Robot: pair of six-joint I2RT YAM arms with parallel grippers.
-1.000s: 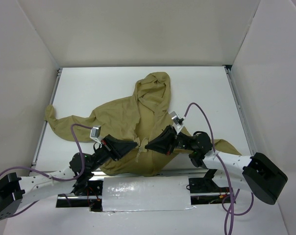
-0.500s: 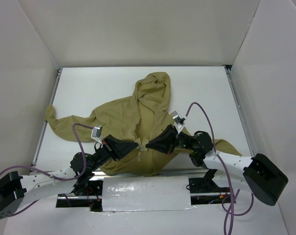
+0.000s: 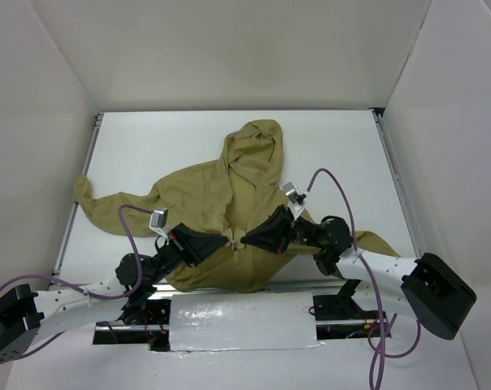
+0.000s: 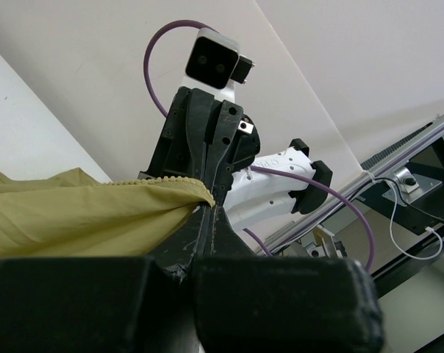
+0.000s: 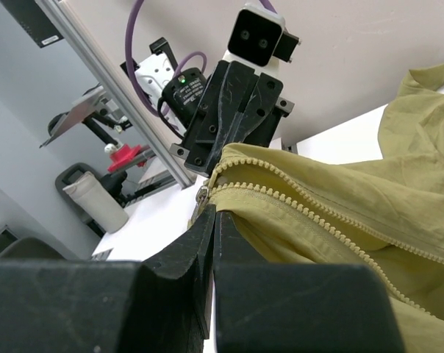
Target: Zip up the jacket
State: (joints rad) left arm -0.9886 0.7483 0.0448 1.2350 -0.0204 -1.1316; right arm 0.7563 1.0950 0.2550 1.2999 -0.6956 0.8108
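Nearest you, the two arms angle inward from their bases and meet almost nose to nose over the lower front of the jacket (image 3: 205,191). Your left gripper (image 3: 226,238) has its matte black fingers pressed together on a fold of that soft olive-tan cloth. In the left wrist view the fabric pulls out of the pinch toward the left as a smooth, taut sheet with a fine toothed edge along its top.

Your right gripper (image 3: 247,239) is likewise clamped on the jacket's front edge, just beside the left one. From the right wrist you can see two rows of pale zipper teeth (image 5: 295,197) running apart from the pinch across wrinkled, matte fabric. A small metal part sits at their near end, too small to identify.

Glossy purple cables (image 3: 331,185) loop off both wrists.

Farther out, the jacket lies spread and rumpled on the flat white table (image 3: 343,146). One long sleeve (image 3: 107,207) trails to the left and ends in a crumpled cuff. The pointed hood (image 3: 254,142) is bunched in soft folds toward the far side. Plain white walls (image 3: 229,49) close in the table on three sides.
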